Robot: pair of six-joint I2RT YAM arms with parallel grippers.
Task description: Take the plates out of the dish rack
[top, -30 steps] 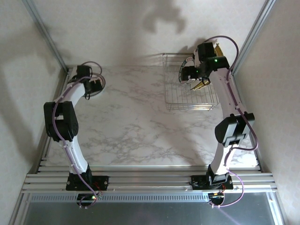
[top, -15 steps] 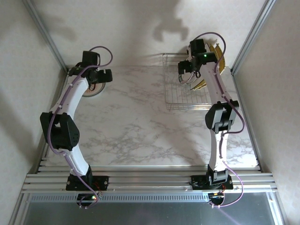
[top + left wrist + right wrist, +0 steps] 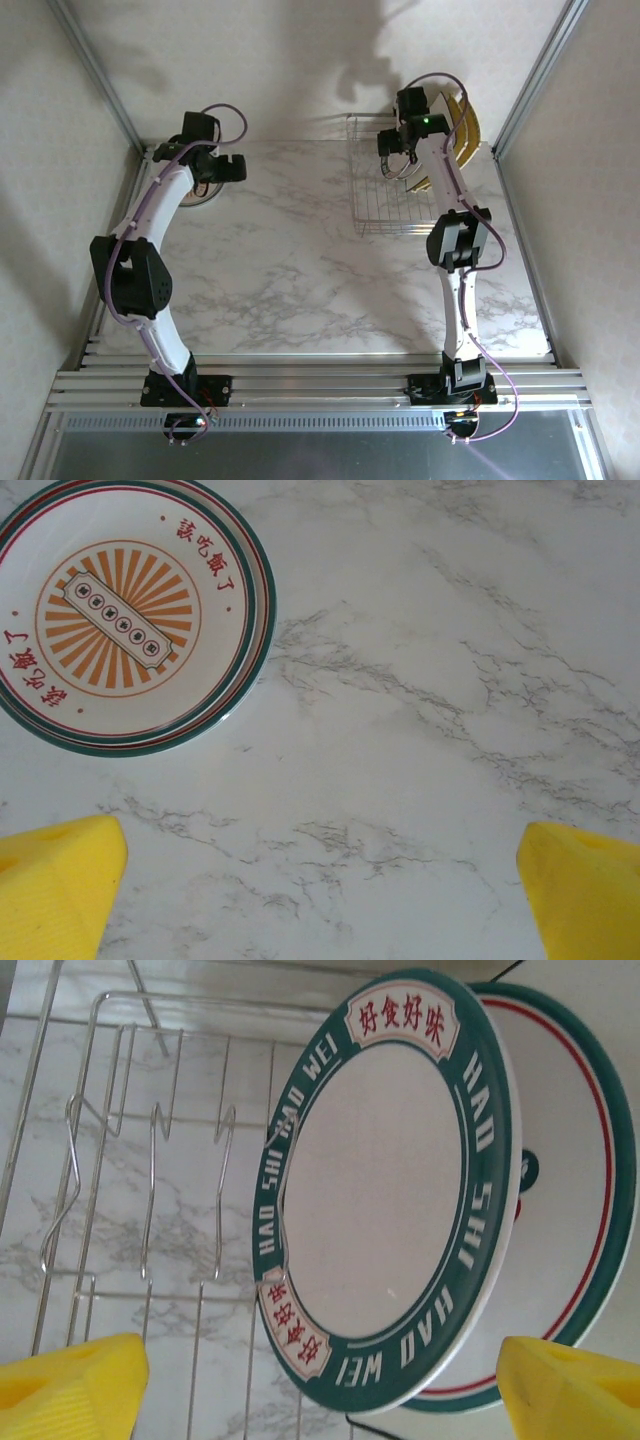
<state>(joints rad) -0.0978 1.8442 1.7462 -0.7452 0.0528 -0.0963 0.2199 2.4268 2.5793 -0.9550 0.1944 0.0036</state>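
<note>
Right wrist view: our right pincer (image 3: 320,1385), wide open and empty, faces the front plate (image 3: 385,1185) leaning in the rack (image 3: 150,1160). Closing off-centre, we could knock it against the plate behind (image 3: 590,1160) or snag the rack. Left pincer (image 3: 320,890) hangs open and empty over the surface (image 3: 420,730).

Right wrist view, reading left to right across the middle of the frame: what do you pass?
dish rack with its empty upright wire dividers → green-rimmed plate with lettering around the rim → red-ringed plate standing just behind it
</note>
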